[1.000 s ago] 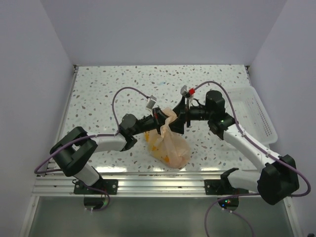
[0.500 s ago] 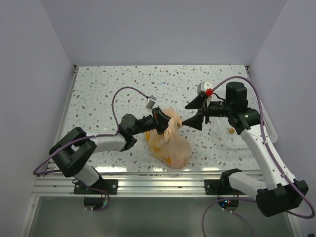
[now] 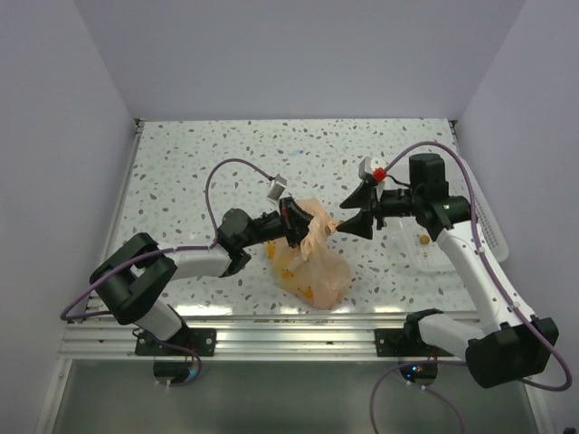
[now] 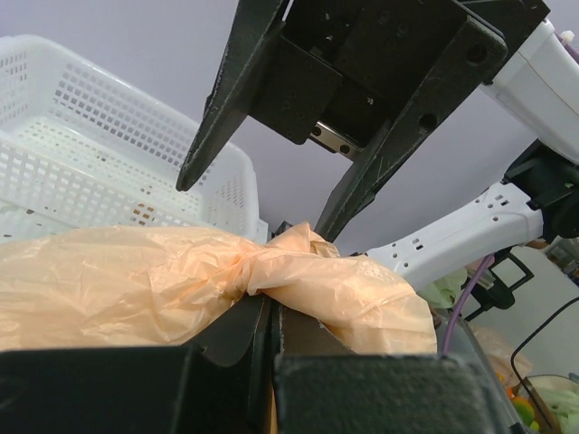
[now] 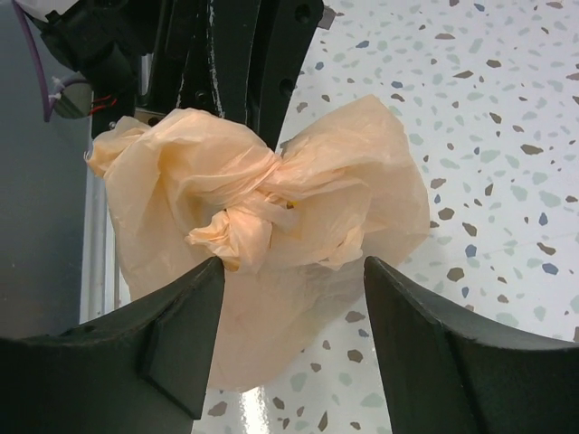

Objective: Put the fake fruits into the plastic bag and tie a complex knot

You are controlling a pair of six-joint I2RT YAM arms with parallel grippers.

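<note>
The peach-orange plastic bag (image 3: 314,268) stands on the table between the arms, its handles twisted into a knot (image 3: 318,220) on top. Faint yellow-orange fruits (image 3: 306,287) show through its skin. My left gripper (image 3: 293,222) is shut on the bag's gathered plastic just left of the knot; in the left wrist view the jaws (image 4: 271,312) pinch it under the knot (image 4: 255,271). My right gripper (image 3: 340,212) is open just right of the knot. In the right wrist view its fingers (image 5: 294,264) stand on either side of the knot (image 5: 246,215), not touching it.
A white perforated tray (image 3: 493,237) sits at the right edge, partly under my right arm, with a small orange piece (image 3: 422,240) in it. It also shows in the left wrist view (image 4: 72,163). A metal rail (image 3: 271,327) runs along the near edge.
My right gripper drew back to the right, then edged slightly back toward the knot. My left gripper kept its hold and stayed put.
</note>
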